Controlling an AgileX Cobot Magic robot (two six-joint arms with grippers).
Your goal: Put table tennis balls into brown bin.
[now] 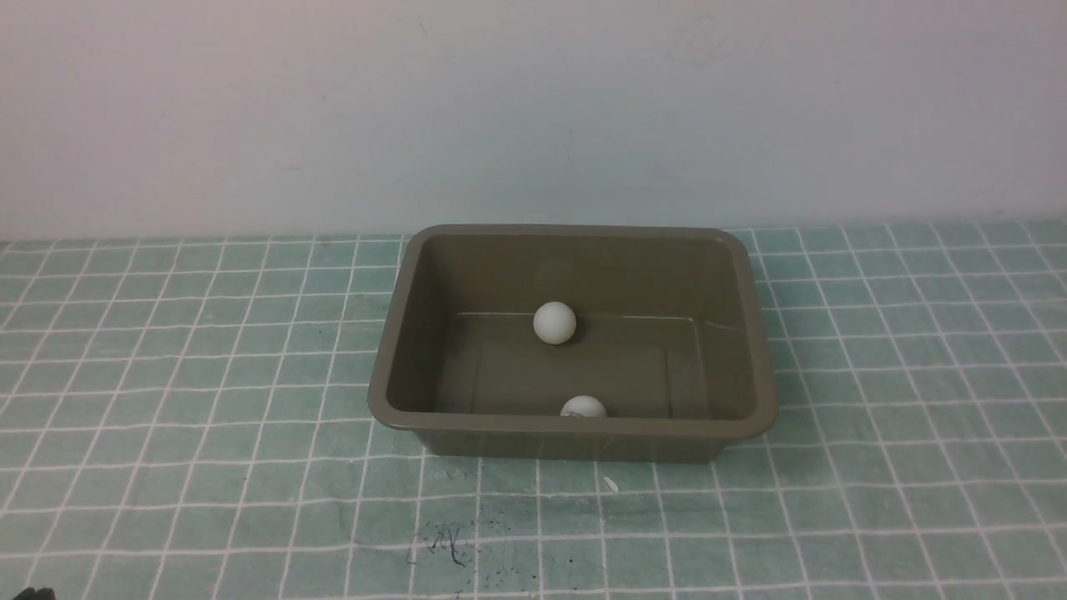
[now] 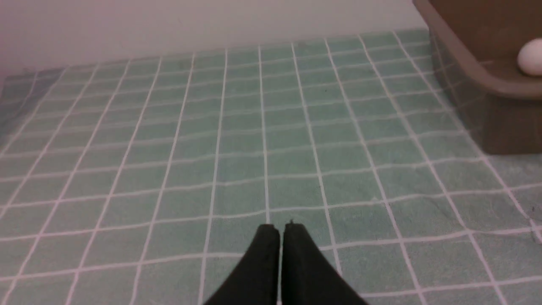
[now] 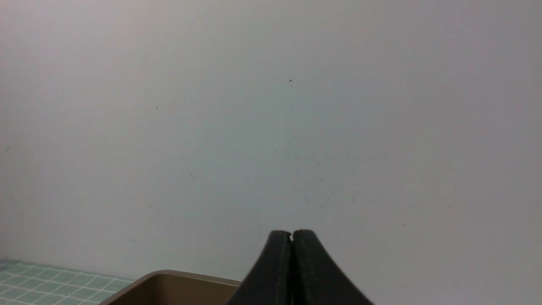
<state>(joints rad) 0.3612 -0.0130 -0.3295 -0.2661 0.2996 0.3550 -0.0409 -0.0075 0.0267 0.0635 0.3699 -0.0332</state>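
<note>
Front view, and it's a tidy picture: the brown bin sits on the green checked cloth close to the pale wall, and both white balls are inside it! The far ball rests on the bin floor against the back wall, near the middle, and the near ball lies tucked by the front wall, its lower half hidden behind the rolled rim. The two are apart, not touching. No ball shows anywhere on the cloth around the tub. Over to the left wrist view: the left gripper has its black jaws pressed together with only a hairline slit between them, nothing in them, low over bare cloth and well clear of the bin, where one ball peeks over the rim. Right wrist view now: the right gripper is likewise closed and empty, raised and facing the wall, with the bin's rim below it. By my read, the job looks done: both balls are binned and nothing is left to fetch, so all that remains for the arms is to settle clear of the tub.
</note>
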